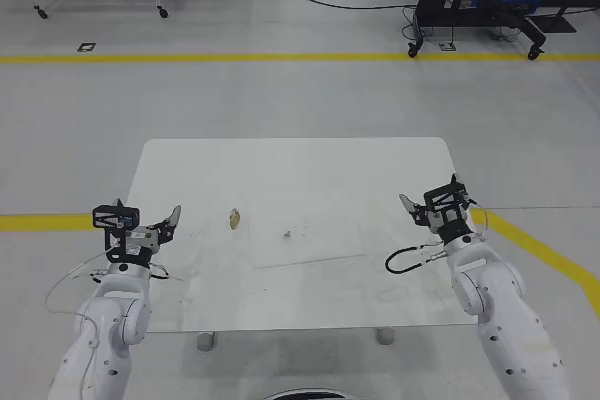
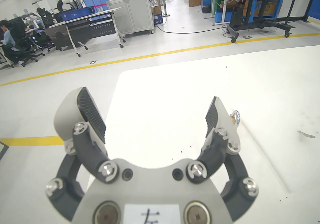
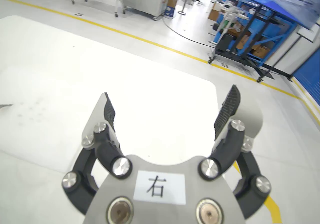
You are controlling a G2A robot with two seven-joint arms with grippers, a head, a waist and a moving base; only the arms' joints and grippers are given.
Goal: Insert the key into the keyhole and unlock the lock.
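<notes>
brass lock (image 1: 235,217) lies on the white table (image 1: 310,165), left of centre, nothing touching it. in the left wrist view the lock (image 2: 235,117) pokes out from behind one finger, silver shackle showing.

key (image 1: 287,235) lies flat on the table to the lock's right and slightly nearer the robot, roughly mid-table, apart from the lock. small grey metal piece, can't tell which way the blade points. the left wrist view has the key (image 2: 306,134) farther off past the lock. the right wrist view catches the key (image 3: 5,106) at the frame edge.

left gripper (image 1: 138,214) (image 2: 148,98) hangs at the table's left edge. claw spread wide, nothing in it. one finger is over the tabletop, the other out over the floor. the lock is near the table-side finger but apart from it.

right gripper (image 1: 437,203) (image 3: 170,93) hangs at the table's right edge. claw also spread wide, nothing in it, with the same straddle: one finger over the table, one over the floor. well apart from the key.

the tabletop has faint scuffs (image 3: 30,112) near the key and a long thin scratch (image 1: 310,261) toward the robot. yellow tape lines (image 1: 280,57) run across the grey floor around the table.
</notes>
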